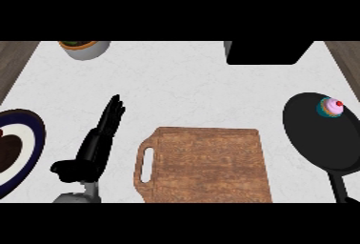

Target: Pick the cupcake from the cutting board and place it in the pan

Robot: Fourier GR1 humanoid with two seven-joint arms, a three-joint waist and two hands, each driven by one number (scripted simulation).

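Down at the near edge, one wooden cutting board (204,164) lies on the white desk (183,81), handle slot to the left. Just left of it there's one hand in view, the left hand (90,152), fingers (111,114) straight and together, holding nothing. One dark-rimmed plate (35,143) sits at the left edge. Over on the right is one black pan (316,143), and the one cupcake (330,107) stands inside it, at the far side. Farthest back are one grey plant pot and one black object (267,52).

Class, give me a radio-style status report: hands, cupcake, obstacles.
Left hand open, beside cutting board. Right hand out of view. Cupcake sitting in pan. No obstruction seen.
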